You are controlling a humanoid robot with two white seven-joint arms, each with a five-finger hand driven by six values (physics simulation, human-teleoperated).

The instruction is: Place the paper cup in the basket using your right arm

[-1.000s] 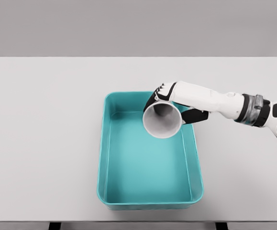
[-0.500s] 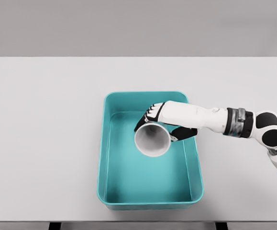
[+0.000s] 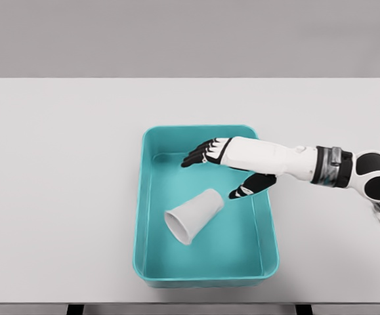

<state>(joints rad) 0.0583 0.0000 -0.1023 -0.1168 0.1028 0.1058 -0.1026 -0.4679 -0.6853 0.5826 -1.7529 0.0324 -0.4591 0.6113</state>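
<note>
Head view: a white paper cup (image 3: 194, 215) lies on its side on the floor of the teal basket (image 3: 270, 252), its open mouth turned toward the basket's near left corner. Above it, the right hand (image 3: 228, 169) hovers over the basket's far half with fingers spread, released and holding nothing, clear of the cup. Its white arm reaches in from the right across the basket's rim. The basket sits on a pale grey counter (image 3: 58, 170).

Right arm (image 3: 295, 161): enters from the right edge, extended leftward, roughly level. Right hand (image 3: 228, 167): fingers (image 3: 198, 156) spread and straight, thumb (image 3: 250, 187) splayed below, holding nothing.
</note>
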